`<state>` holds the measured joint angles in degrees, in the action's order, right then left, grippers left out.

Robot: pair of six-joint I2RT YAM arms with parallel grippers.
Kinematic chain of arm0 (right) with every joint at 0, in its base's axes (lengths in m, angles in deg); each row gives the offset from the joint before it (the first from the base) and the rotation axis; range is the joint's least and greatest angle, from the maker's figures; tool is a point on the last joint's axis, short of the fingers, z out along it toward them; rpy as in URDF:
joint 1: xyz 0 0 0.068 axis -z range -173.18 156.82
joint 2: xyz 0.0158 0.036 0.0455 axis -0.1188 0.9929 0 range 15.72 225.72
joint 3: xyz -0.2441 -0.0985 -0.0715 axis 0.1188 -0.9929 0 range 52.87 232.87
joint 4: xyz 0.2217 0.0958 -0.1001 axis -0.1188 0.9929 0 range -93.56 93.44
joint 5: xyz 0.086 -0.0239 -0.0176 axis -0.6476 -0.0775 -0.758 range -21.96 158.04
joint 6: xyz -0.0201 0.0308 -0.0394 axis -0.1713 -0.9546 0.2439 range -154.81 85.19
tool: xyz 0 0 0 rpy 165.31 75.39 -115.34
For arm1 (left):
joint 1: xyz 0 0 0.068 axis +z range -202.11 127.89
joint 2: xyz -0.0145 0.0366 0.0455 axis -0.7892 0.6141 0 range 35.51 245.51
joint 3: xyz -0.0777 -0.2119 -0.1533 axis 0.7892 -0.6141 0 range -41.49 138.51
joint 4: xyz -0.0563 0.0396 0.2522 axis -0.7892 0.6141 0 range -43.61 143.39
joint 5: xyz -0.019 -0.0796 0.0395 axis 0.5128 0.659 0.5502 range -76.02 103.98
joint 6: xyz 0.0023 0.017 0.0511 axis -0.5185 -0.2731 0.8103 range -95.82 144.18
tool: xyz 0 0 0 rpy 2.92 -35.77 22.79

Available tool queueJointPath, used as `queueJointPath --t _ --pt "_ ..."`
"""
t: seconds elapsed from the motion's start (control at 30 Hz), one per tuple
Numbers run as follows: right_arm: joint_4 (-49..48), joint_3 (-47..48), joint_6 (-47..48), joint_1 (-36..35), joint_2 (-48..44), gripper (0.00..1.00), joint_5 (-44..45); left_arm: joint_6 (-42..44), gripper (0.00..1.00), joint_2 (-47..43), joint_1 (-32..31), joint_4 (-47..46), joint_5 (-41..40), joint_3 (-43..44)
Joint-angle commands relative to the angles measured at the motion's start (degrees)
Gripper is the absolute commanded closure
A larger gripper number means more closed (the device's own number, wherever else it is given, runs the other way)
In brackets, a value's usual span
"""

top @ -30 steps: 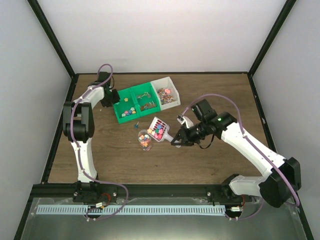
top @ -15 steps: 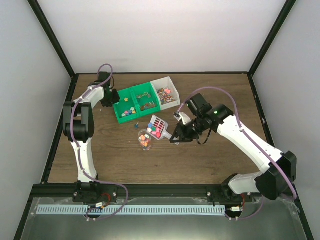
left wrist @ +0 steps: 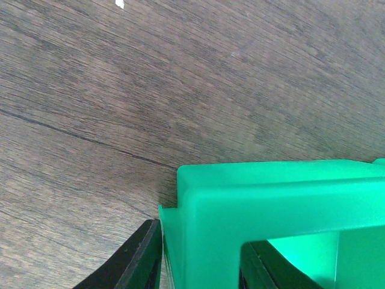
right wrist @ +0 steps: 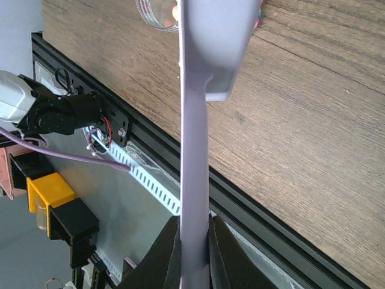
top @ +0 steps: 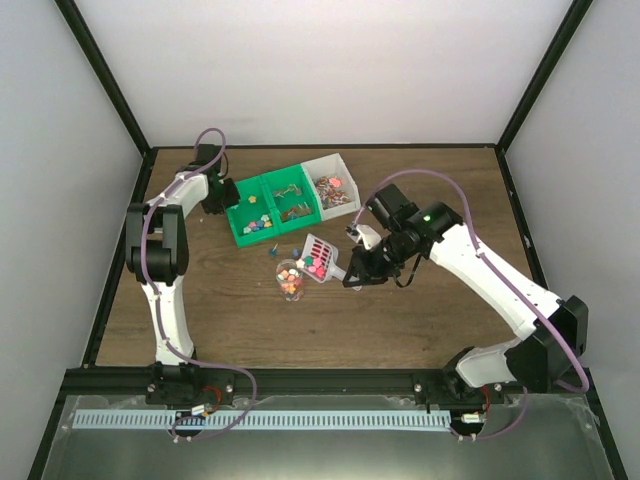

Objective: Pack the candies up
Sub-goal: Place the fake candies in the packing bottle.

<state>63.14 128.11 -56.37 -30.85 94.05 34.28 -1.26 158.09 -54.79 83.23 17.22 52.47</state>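
The brown wooden bench (top: pixel 200 310) carries a green two-part bin (top: pixel 243 238) toward its far left, with a white bin (top: pixel 322 160) touching its right end. Nearer the middle stands a clear cup (top: pixel 280 272) holding candies (top: pixel 290 286). Two small blue pieces lie loose between the cup and the green bin.

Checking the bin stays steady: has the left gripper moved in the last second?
No. The left gripper still clamps the green bin's left end.
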Motion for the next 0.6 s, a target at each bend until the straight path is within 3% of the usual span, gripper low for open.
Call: queueJointPath --t 0.0,0.57 --pt "3.1 4.1 1.1 -0.9 0.5 0.99 1.7 0.0 0.67 -1.0 0.3 -0.6 0.0 -0.4" --pt "7.9 11.3 1.0 -4.2 4.9 0.99 5.1 0.1 0.67 -0.9 0.5 -0.7 0.2 -0.7"
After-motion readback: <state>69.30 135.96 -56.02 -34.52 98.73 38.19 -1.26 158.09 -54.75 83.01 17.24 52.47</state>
